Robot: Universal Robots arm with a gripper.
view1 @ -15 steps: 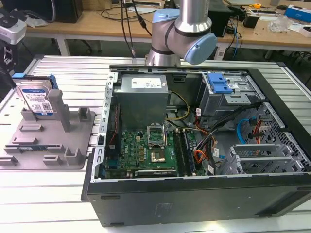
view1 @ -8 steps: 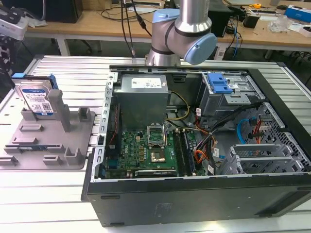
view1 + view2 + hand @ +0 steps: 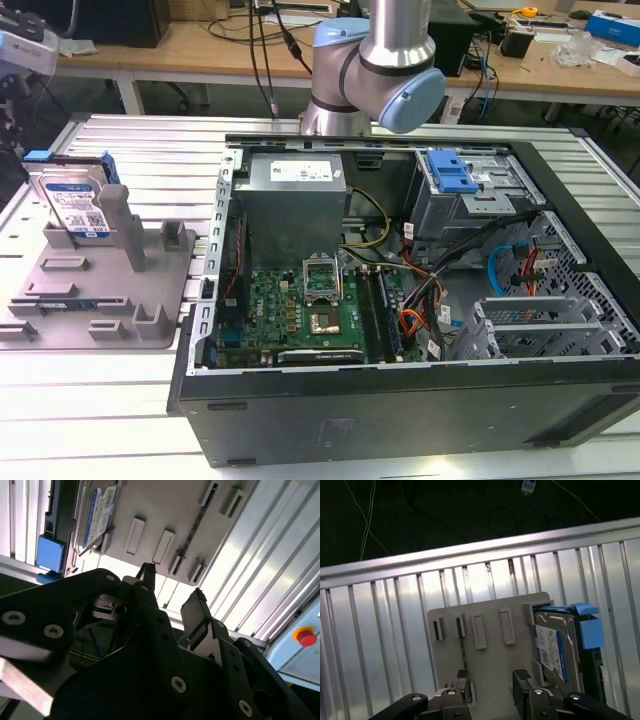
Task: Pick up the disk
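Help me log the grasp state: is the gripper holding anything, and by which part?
Nothing is held. The gripper is open and empty, facing the fixture plate; the disk stands in that plate, untouched.

Being hidden at nine o'clock in the exterior view: the lower edge of the disk (image 3: 70, 200), behind the supports (image 3: 62, 238) of the fixture plate (image 3: 90, 310). Being cut off at twelve o'clock there: the arm (image 3: 375, 60). Showing too small to read: the disk's label print. Being cropped in the first wrist view: the gripper (image 3: 492, 677), just behind its fingers (image 3: 521, 676). Being covered by its dark body in the second wrist view: part of the fixture plate.
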